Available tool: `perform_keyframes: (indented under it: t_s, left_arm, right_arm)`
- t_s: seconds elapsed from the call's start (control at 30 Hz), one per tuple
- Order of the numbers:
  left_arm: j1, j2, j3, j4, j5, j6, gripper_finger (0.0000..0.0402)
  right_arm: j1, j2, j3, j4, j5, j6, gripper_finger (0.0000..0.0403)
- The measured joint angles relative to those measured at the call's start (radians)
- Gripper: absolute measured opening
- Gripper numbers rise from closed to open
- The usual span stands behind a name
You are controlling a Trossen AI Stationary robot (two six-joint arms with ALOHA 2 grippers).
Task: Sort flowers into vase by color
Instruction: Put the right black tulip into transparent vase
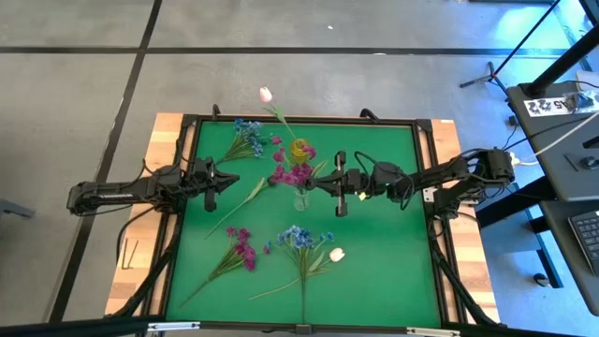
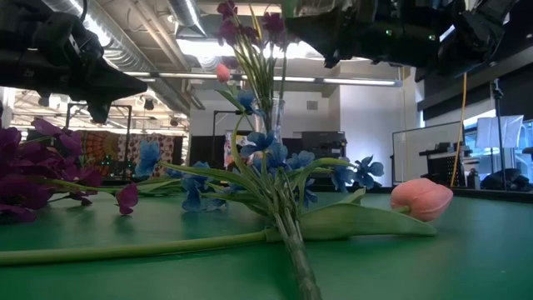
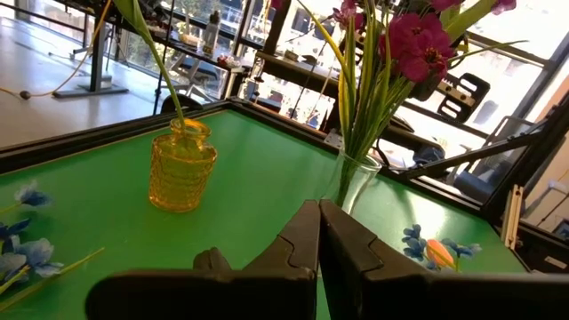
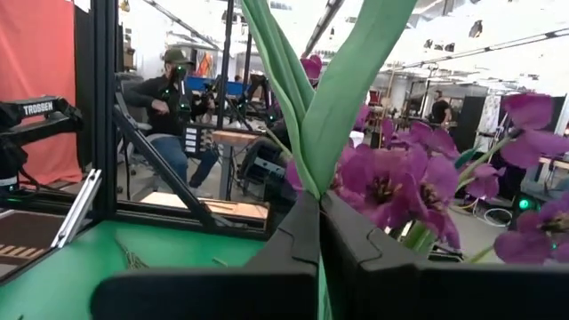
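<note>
A clear glass vase [image 1: 300,199] stands mid-table with magenta sprays [image 1: 292,170] in it. Just beyond it, a yellow glass vase [image 3: 182,169] holds one pink tulip [image 1: 266,94], which leans over the far edge. My right gripper [image 1: 320,183] hovers at the magenta heads, shut on a green leafy stem. My left gripper [image 1: 232,183] is shut and holds nothing, left of the vases, above a green stem [image 1: 247,200] lying flat. Also flat on the mat are a blue spray [image 1: 247,137], a magenta spray [image 1: 240,248], and a blue spray [image 1: 299,238] with a tulip [image 1: 336,254]. My right gripper pinches a green stem with long leaves [image 4: 313,169] between its two fingers, coming level from the table's right side and lying across the stem. The stem stands roughly upright among the magenta sprays above the clear vase. Its head is out of the wrist view.
A black frame rail [image 1: 299,119] runs around the green mat. Bare mat lies right of the vases and along the near right corner. A seated person [image 4: 173,98] and a stand show in the room beyond the table's left side.
</note>
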Motion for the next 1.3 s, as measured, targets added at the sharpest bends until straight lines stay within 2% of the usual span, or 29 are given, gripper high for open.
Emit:
perform_keyframes:
  t_s: [0.77,0.87,1.13,1.3]
  left_arm:
    - [0.000,0.000,0.000,0.000,0.000,0.000,0.0000]
    - [0.000,0.000,0.000,0.000,-0.003,0.010,0.0000]
    - [0.000,0.000,0.000,0.000,-0.022,0.026,0.0000]
    - [0.000,0.000,0.004,-0.003,-0.025,0.028,0.0000]
  right_arm:
    - [0.000,0.000,0.000,-0.099,0.060,0.021,0.0005]
    - [0.000,0.000,0.000,-0.100,0.060,0.025,0.0029]
    - [0.000,0.000,0.000,-0.111,0.060,0.046,0.0127]
    - [0.000,-0.017,0.000,-0.207,0.059,0.066,0.0169]
